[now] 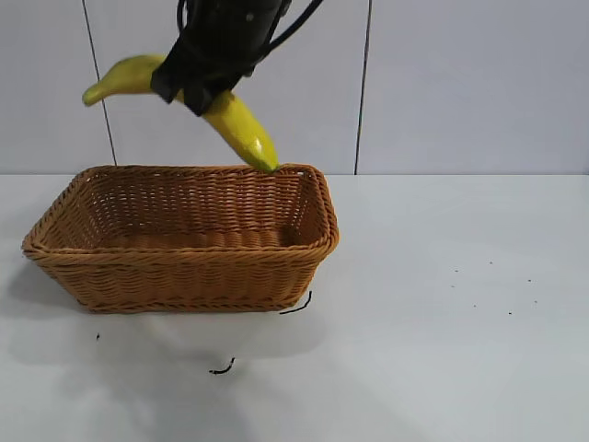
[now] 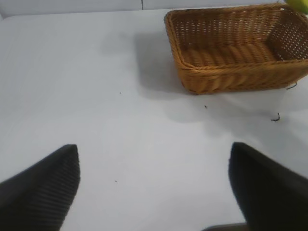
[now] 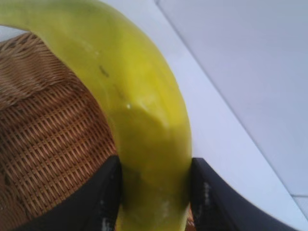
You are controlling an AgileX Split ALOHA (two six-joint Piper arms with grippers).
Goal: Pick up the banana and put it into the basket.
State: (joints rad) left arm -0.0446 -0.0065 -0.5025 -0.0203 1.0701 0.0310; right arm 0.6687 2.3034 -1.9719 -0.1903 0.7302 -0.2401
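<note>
White counter carries the wicker basket. Above its far rim the right gripper clamps the yellow banana mid-length, greenish tip angled down. The left gripper hangs wide open, well apart.

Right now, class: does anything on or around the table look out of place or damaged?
Two small dark curled scraps lie on the table in front of the basket, one at its corner; possibly broken wicker. The banana looks intact.
</note>
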